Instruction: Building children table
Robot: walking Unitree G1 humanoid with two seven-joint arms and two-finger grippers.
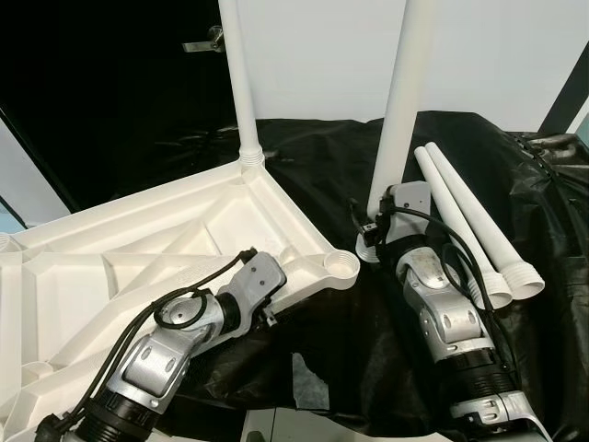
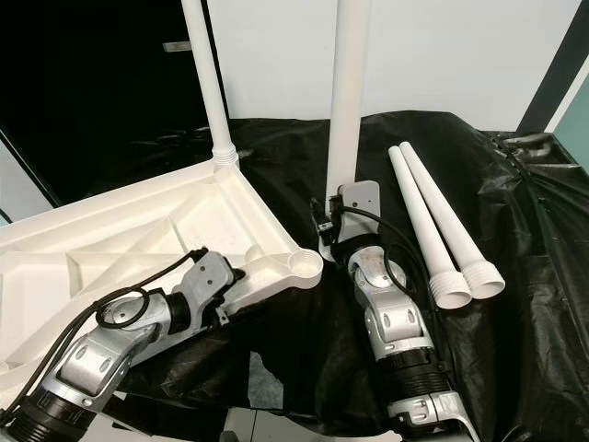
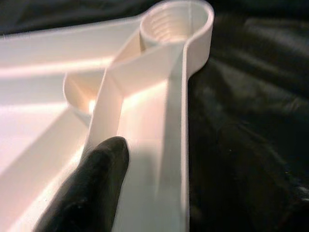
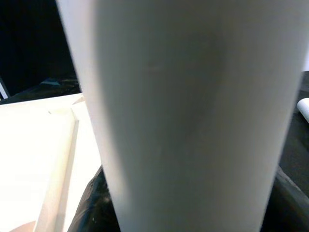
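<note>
The white table top (image 1: 138, 239) lies upside down on a black sheet. One white leg (image 1: 241, 83) stands screwed into its far corner. My right gripper (image 1: 382, 219) is shut on a second white leg (image 1: 400, 101), holding it upright; that leg (image 4: 183, 121) looms close in the right wrist view. Its lower end sits just right of the near corner's threaded socket (image 1: 342, 267), beside it rather than in it. My left gripper (image 1: 269, 293) is moving over the table top's rim a little to the left of that socket (image 3: 174, 24).
Two spare white legs (image 1: 469, 221) lie side by side on the black sheet (image 1: 313, 175) to the right, threaded ends toward me. A dark door with a handle (image 1: 204, 42) stands behind on the left, beside a white wall.
</note>
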